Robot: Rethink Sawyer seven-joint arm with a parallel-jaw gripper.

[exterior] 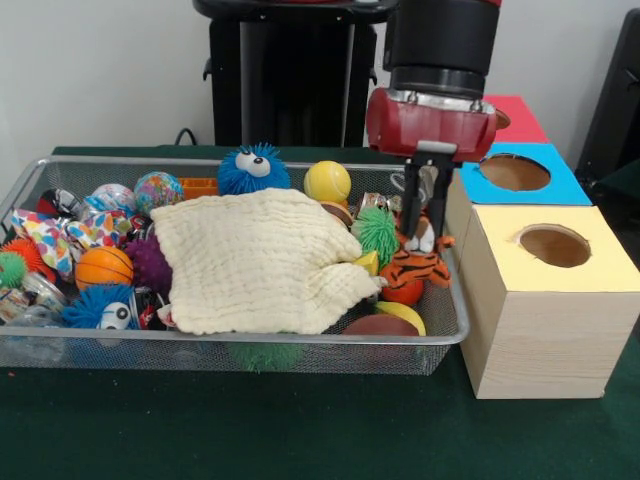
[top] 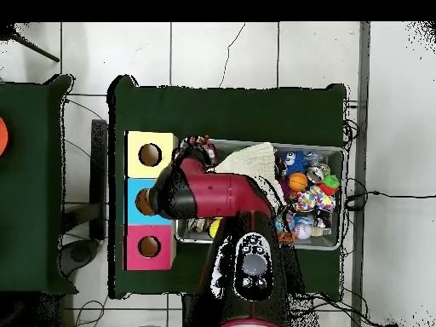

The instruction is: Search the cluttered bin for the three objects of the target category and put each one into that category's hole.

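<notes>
Claw: the black two-fingered gripper (exterior: 424, 196) is lowered into the bin's right end; its fingers are closed on the orange-and-black striped plush tiger (exterior: 418, 260).
Bin: one wire-mesh basket (exterior: 200, 352) is filled with toys, partly covered by one cream waffle cloth (exterior: 258, 262).
Boxes: three wooden hole-topped boxes are counted, yellow (exterior: 556, 262) nearest, then blue (exterior: 520, 180), then red (exterior: 514, 117), just right of the claw.

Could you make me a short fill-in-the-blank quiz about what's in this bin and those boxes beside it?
1. The wire mesh bin of toys is partly covered by a cream-coloured ____.
2. The wooden box nearest the front camera has a round hole in a ____ top.
3. The gripper hangs over the orange, black-striped ____ toy at the bin's end beside the boxes.
4. The fuzzy blue ball at the bin's far edge has two big ____.

Missing words: cloth; yellow; tiger; eyes
</notes>
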